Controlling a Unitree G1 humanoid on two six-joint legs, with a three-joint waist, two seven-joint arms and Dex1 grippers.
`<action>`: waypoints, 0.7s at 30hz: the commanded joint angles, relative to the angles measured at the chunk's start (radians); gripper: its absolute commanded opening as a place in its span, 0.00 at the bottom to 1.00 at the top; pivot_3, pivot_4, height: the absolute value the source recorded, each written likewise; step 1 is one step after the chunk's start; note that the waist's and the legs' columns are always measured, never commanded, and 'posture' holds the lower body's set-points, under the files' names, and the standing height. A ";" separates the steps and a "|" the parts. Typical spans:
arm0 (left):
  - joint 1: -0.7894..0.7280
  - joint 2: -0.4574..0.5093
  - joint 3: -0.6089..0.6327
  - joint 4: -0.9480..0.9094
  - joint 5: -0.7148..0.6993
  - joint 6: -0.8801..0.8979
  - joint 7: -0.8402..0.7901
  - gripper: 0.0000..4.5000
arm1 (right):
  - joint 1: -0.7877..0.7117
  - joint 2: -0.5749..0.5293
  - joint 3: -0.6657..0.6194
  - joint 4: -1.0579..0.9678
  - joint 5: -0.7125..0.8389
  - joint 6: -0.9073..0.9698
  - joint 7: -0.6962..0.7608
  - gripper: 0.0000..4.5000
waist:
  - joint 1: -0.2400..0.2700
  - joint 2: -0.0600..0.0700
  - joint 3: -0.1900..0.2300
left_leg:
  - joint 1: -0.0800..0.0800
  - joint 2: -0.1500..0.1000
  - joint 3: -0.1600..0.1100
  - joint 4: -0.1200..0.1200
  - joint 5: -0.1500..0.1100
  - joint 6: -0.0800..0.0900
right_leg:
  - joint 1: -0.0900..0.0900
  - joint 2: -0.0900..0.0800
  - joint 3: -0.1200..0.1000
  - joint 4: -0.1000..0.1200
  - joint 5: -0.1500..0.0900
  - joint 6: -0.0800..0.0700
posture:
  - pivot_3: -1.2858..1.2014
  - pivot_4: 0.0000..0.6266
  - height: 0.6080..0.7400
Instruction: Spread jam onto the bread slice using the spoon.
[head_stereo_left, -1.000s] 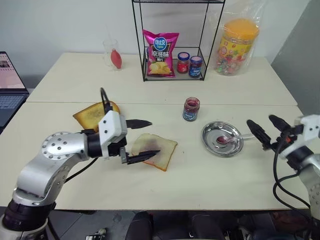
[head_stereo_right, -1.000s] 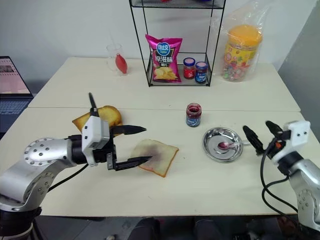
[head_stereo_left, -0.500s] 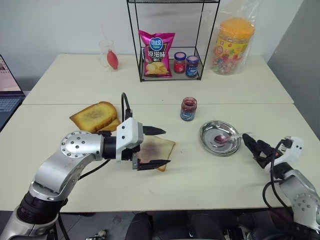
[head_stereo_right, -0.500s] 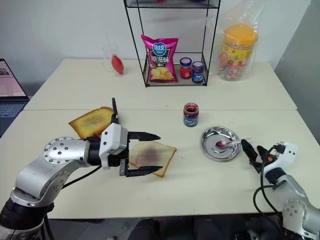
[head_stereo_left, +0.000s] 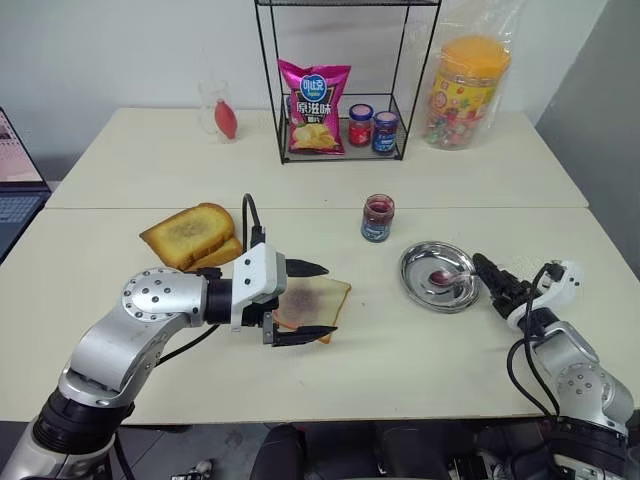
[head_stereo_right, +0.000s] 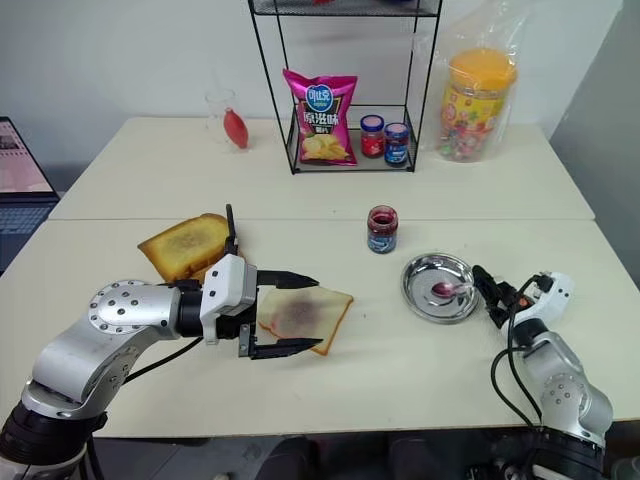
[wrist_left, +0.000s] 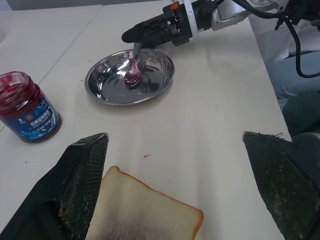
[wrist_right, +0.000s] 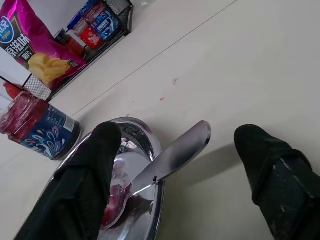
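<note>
1. The spoon (wrist_right: 160, 165) lies in the metal plate (head_stereo_left: 420, 285), its jam-smeared bowl in the dish and its handle jutting over the rim.
2. It looks light, stiff and slick; the bare handle end seems best to grip.
3. The right gripper (wrist_right: 180, 170) straddles that handle with its jaws spread.
4. The left gripper (head_stereo_left: 305, 300), jaws wide, brackets the bread slice (head_stereo_left: 310, 300), left of the plate.
5. The bread looks soft and tearable.

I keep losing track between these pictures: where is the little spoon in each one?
Left eye view: spoon lies in the round metal plate, at right.
Right eye view: same plate, right of centre.
Left wrist view: spoon in the plate, near the top.
Right wrist view: its handle juts over the plate's rim, between the pincer fingers.
Shared landmark: the open jam jar beside the plate.
</note>
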 joint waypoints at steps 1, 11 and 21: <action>0.003 0.006 0.015 -0.010 0.002 -0.018 -0.007 1.00 | -0.014 -0.007 -0.028 -0.019 0.049 0.001 0.000 0.65 | 0.000 0.000 0.000 | 0.000 0.000 0.000 0.000 0.000 0.000 | 0.000 0.000 0.000 0.000 0.000 0.000 | 0.52 0.24 1.00; 0.016 0.008 0.026 0.003 0.015 -0.027 -0.005 1.00 | -0.019 -0.023 -0.043 -0.044 0.124 0.026 -0.013 0.18 | 0.000 0.000 0.000 | 0.000 0.000 0.000 0.000 0.000 0.000 | 0.000 0.000 0.000 0.000 0.000 0.000 | 0.52 0.24 1.00; 0.025 -0.006 0.045 0.034 0.032 -0.037 0.031 1.00 | -0.055 -0.073 -0.022 -0.120 0.200 0.069 -0.004 0.01 | 0.001 0.000 0.000 | 0.000 0.000 0.000 0.000 0.000 0.000 | 0.000 0.000 0.000 0.000 0.000 0.001 | 0.52 0.24 1.00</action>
